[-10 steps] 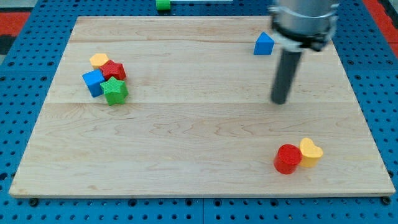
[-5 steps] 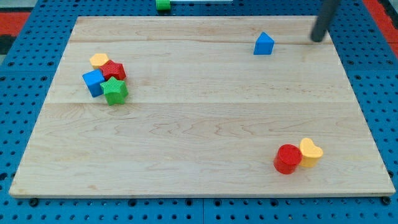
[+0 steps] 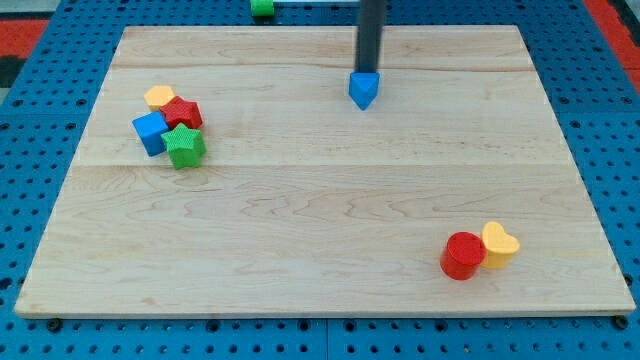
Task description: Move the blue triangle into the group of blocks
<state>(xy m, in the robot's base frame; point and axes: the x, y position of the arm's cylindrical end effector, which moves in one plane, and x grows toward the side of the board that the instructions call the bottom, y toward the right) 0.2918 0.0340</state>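
The blue triangle (image 3: 364,89) lies on the wooden board (image 3: 320,210) near the view's top, a little right of centre. My tip (image 3: 368,72) touches its upper edge, and the rod rises straight up out of the view. The group of blocks sits at the view's left: a yellow block (image 3: 158,96), a red block (image 3: 184,112), a blue cube (image 3: 150,132) and a green star (image 3: 185,146), all packed together. The triangle is well to the right of this group.
A red cylinder (image 3: 462,255) and a yellow heart-shaped block (image 3: 499,244) touch each other at the view's bottom right. A green block (image 3: 262,7) sits beyond the board's top edge. Blue pegboard surrounds the board.
My tip swung from the right of the board up to the top right corner, then left to the triangle. The blue triangle has slid left and turned.
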